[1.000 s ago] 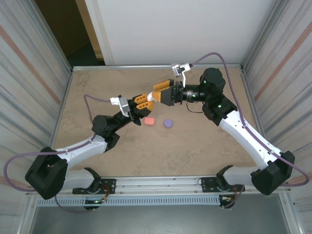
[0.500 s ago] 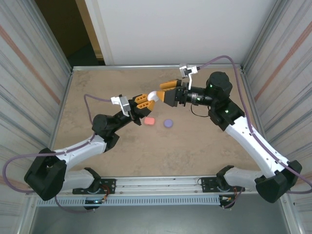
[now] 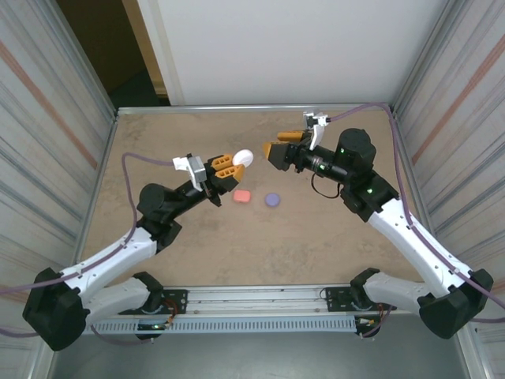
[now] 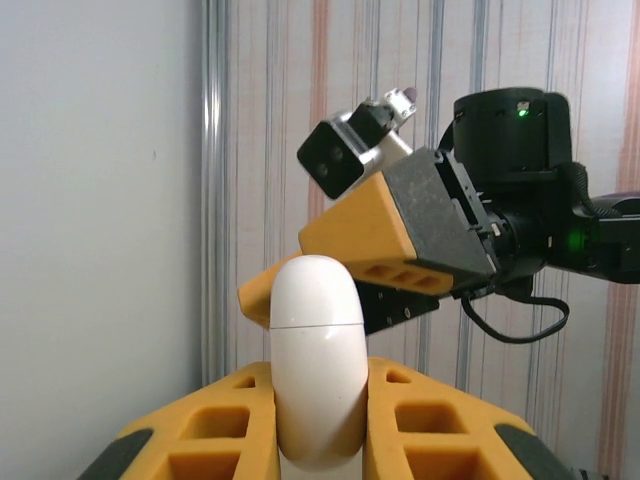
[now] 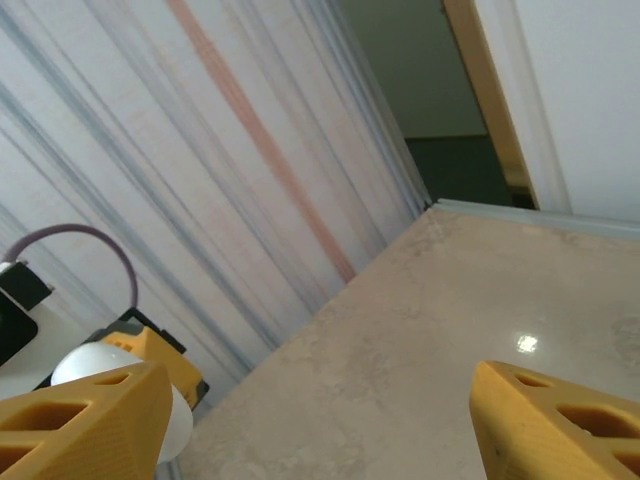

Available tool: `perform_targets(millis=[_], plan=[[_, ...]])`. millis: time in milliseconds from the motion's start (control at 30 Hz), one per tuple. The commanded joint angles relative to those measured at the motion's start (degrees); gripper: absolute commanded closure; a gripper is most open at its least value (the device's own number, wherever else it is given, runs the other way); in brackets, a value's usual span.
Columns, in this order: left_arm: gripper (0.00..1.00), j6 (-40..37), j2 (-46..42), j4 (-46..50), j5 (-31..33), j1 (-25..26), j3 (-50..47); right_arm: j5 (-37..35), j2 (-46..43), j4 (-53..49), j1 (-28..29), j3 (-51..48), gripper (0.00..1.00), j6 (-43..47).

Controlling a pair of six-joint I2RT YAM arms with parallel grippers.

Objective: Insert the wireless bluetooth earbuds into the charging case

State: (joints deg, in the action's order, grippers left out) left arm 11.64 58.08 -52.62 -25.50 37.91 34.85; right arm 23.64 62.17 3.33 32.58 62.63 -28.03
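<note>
Now white charging case (image 4: 318, 360) clamped in jaws of left gripper (image 3: 227, 164), lid end outward toward right gripper (image 3: 276, 150); its jaws apart, near, not touching.

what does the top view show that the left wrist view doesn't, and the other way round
Top view: the pink case and purple case lying apart on the table, plus both arms from base to wrist. Left wrist view: the seam line across the white case, which stands upright and looks closed, pinched between the left fingers. Both: the left gripper holding the white case, with the right gripper open and facing it.
</note>
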Motion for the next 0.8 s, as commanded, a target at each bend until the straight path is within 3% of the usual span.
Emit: perform_targets(millis=[0,233,433,567,767], plan=[[1.0,-0.42,-2.65,8.03,-0.34,0.17,0.93,-4.61,-3.71,3.85,-0.53,-4.15,0.18,1.22],[1.0,0.71,-7.7,17.97,2.16,0.19,-3.42,-9.4,-8.42,8.33,-4.74,-12.29,0.0,-3.34],[1.0,-0.01,-7.28,27.61,4.37,1.74,-4.15,-5.76,-8.83,13.54,-10.32,-16.26,0.01,-9.84],[1.0,-0.62,-3.46,31.56,8.22,5.07,-4.09,-7.47,-9.38,11.59,-10.88,-16.47,0.01,-9.01],[1.0,1.24,6.1,34.25,9.0,8.08,-2.38,-10.73,-11.08,7.58,-11.07,-16.27,0.01,-6.33]])
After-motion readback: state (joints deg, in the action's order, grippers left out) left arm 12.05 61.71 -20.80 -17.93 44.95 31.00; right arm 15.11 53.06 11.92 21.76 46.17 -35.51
